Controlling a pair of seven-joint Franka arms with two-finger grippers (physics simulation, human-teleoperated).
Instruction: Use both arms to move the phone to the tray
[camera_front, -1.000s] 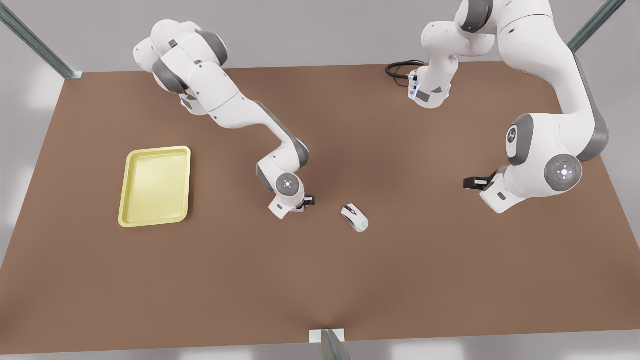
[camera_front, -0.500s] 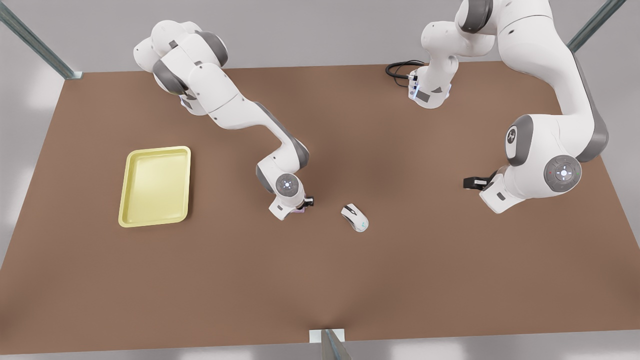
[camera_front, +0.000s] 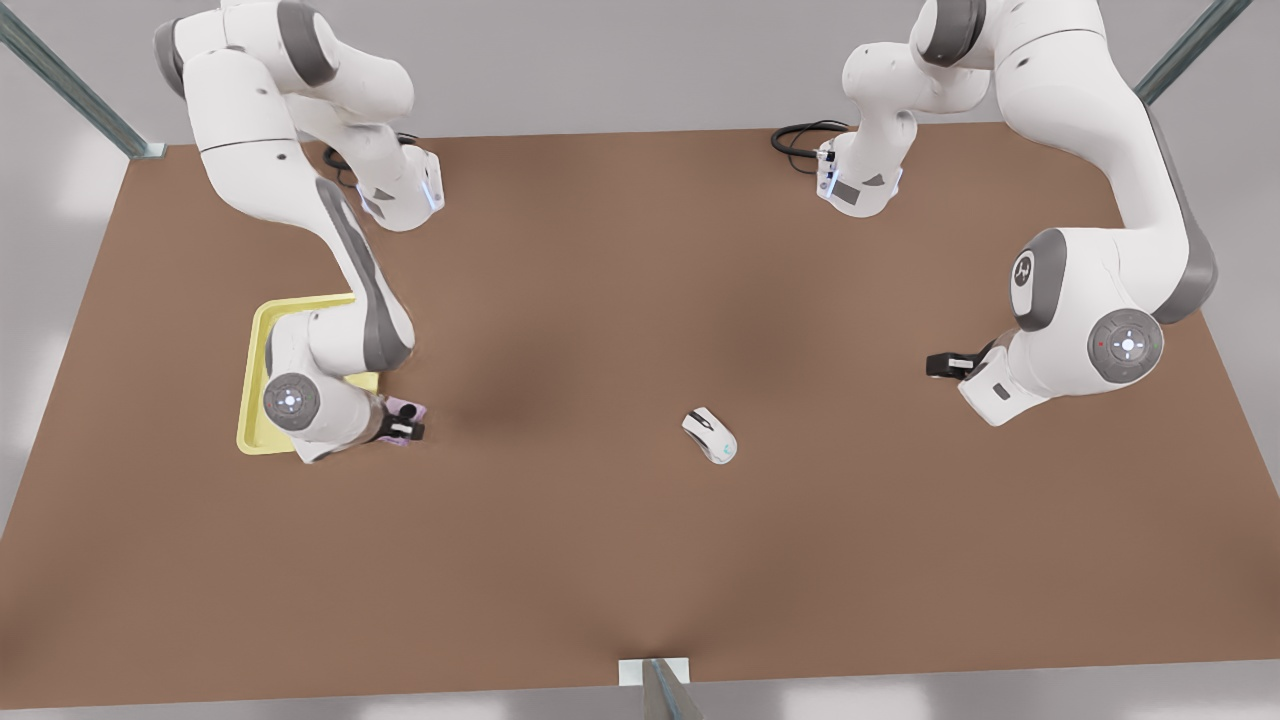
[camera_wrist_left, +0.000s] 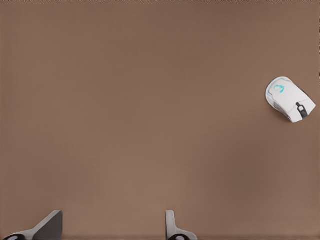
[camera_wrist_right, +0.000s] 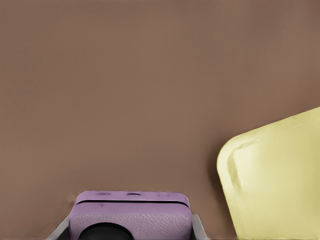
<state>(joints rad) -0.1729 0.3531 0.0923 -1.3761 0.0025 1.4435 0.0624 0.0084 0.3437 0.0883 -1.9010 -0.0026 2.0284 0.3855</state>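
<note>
The pale pink phone (camera_front: 406, 409) hangs just beside the near right corner of the pale yellow tray (camera_front: 256, 404), with my right gripper (camera_front: 404, 427) shut on it. In the right wrist view the phone (camera_wrist_right: 131, 215) looks lilac, sits between the fingers and shows one black lens, with the tray's rounded corner (camera_wrist_right: 280, 180) beside it. This arm's wrist covers much of the tray in the front view. My left gripper (camera_front: 945, 365) waits open above the table at the front view's right, its fingers (camera_wrist_left: 50, 225) spread over bare brown table.
A white computer mouse (camera_front: 710, 435) lies on the brown table between the two arms, also seen from the left wrist (camera_wrist_left: 290, 99). A black cable (camera_front: 800, 135) coils at the far edge by the arm base. Metal posts stand at the table's edges.
The right arm has swung from the table's middle toward the front view's left, carrying the phone to the tray's near corner. The left arm and the mouse have stayed put.
</note>
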